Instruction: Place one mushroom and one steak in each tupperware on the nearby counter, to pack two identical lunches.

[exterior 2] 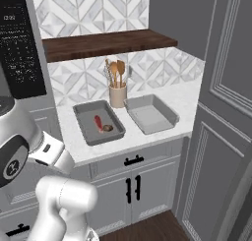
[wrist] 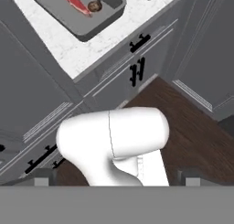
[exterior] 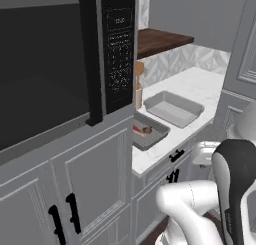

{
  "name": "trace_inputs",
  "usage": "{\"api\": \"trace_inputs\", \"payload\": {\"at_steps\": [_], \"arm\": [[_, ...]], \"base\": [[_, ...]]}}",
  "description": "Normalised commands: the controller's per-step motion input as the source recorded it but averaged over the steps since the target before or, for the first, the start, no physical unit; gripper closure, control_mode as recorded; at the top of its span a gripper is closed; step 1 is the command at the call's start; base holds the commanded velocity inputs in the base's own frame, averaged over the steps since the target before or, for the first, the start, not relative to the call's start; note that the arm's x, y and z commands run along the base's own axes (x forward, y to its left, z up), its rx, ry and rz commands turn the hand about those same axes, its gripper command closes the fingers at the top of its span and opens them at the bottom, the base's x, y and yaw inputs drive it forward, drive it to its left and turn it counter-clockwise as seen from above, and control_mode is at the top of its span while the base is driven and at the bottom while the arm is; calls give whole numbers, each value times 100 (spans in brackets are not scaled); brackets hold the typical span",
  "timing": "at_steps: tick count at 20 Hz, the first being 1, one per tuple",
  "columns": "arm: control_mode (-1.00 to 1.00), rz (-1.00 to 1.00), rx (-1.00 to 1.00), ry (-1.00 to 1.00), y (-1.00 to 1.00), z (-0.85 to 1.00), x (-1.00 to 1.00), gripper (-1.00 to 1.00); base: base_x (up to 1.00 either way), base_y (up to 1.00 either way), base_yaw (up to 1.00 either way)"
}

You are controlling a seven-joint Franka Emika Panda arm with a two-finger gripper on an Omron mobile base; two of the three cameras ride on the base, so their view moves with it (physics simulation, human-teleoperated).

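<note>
Two grey tupperware trays lie side by side on the white counter (exterior 2: 184, 100). The left tupperware (exterior 2: 84, 132) holds one red steak (exterior 2: 97, 122) and one small brown mushroom (exterior 2: 108, 128) beside it. The right tupperware (exterior 2: 150, 118) has nothing in it. In the hand view the filled tupperware (wrist: 87, 26) sits at the top with its steak (wrist: 76, 2) and mushroom (wrist: 95, 6). My gripper (wrist: 116, 177) is open, its fingertips (wrist: 43, 177) far apart, high in front of the cabinets and well away from the trays.
A beige jar of wooden utensils (exterior 2: 117, 95) stands behind the trays, under a dark wooden shelf (exterior 2: 108, 42). A black microwave (exterior: 50, 64) sits left of the counter. A tall grey cabinet (exterior 2: 224, 112) walls the right side. Grey doors with black handles (exterior 2: 133, 186) are below.
</note>
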Motion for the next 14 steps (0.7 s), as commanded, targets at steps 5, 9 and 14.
{"api": "trace_inputs", "payload": {"at_steps": [5, 9, 14], "arm": [[100, 0, 0, 0, 0, 0, 0, -100], [100, 0, 0, 0, 0, 0, 0, -100], [100, 0, 0, 0, 0, 0, 0, -100]], "base": [[-100, 84, 0], [-100, 11, -36], [-72, 0, -73]]}}
